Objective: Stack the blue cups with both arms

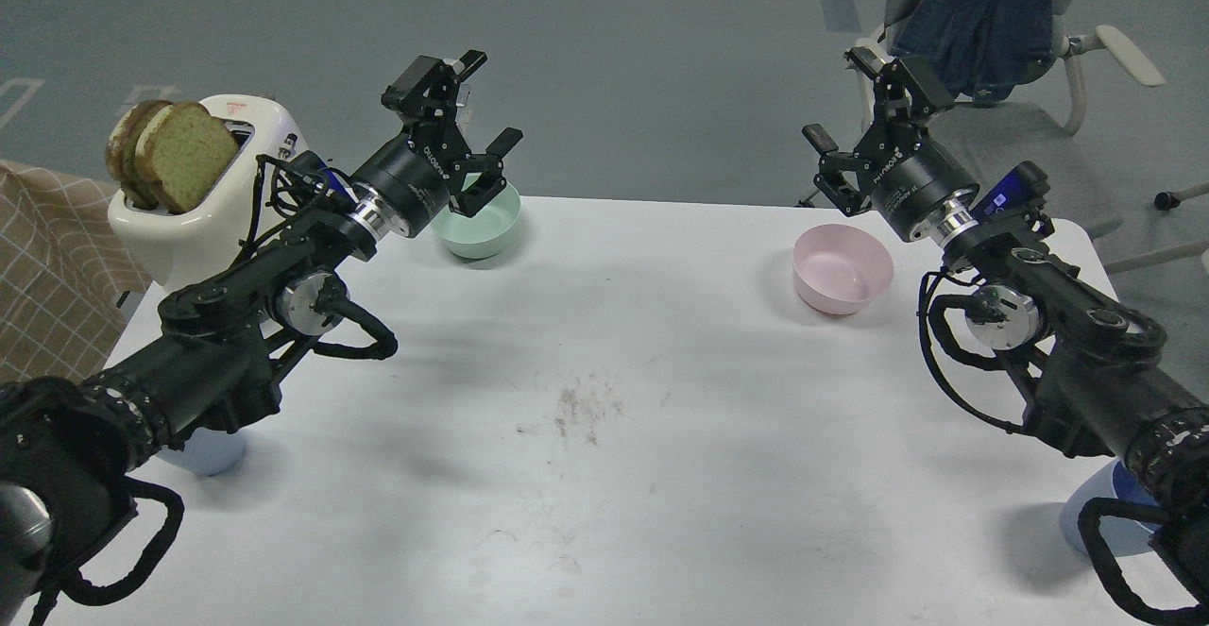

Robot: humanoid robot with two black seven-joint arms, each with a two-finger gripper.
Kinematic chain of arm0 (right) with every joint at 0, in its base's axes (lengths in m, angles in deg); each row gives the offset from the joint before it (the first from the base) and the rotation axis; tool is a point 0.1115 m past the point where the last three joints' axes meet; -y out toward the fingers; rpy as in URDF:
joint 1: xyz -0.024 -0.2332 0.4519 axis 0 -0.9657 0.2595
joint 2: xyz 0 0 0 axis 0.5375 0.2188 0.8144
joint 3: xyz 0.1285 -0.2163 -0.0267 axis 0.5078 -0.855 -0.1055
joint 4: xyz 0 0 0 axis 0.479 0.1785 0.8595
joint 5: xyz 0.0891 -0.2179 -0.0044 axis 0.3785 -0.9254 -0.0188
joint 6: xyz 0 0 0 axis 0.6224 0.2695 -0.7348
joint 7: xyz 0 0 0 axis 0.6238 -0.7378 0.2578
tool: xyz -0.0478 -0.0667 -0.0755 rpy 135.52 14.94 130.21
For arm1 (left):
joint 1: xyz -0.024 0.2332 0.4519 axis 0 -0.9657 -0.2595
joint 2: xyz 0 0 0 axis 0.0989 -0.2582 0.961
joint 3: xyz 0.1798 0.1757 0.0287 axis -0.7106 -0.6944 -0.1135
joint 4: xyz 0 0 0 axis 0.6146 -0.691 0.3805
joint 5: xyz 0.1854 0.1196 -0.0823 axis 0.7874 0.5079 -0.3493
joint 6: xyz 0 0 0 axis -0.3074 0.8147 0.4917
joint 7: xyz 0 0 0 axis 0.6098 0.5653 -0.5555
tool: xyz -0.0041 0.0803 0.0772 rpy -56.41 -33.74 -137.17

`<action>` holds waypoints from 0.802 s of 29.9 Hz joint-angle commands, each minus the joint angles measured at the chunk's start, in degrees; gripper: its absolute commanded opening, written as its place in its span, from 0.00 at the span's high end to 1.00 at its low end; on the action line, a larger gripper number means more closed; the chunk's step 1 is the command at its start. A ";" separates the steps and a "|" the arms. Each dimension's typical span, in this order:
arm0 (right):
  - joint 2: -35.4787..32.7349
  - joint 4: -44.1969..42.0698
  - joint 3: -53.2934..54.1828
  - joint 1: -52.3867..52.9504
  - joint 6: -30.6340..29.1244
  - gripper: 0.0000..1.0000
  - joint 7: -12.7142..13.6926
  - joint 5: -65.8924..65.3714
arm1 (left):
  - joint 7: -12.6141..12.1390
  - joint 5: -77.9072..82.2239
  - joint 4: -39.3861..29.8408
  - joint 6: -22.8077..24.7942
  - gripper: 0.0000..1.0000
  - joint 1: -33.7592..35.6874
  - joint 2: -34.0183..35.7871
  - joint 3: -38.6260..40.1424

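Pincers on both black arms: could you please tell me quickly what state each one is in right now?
Left pincer: open, holding nothing, raised in front of the mint-green bowl.
Right pincer: open, holding nothing, raised above the pink bowl.

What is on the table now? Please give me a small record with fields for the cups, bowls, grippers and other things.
left blue cup: near left table edge, mostly hidden under left arm
right blue cup: near right front corner, partly hidden by right arm
left gripper: open, raised, holds nothing
right gripper: open, raised, holds nothing
green bowl: far left, upright
pink bowl: far right, upright
toaster: far left, bread slices inside
stacking: not yet done
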 commanded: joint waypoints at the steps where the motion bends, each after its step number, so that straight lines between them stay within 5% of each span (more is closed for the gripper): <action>1: 0.00 -0.01 0.09 0.09 -0.01 0.00 -0.02 0.00 | -0.01 0.01 -0.02 0.09 0.02 0.18 0.24 -0.30; 17: 0.08 -0.01 0.09 0.18 -0.01 0.00 -0.02 0.00 | -0.01 0.18 -0.63 0.00 0.02 0.18 0.07 -0.21; 24: -0.18 -0.01 0.09 0.35 -0.01 0.00 -0.02 0.00 | -0.01 6.74 -5.18 -0.52 0.03 1.84 7.43 -0.74</action>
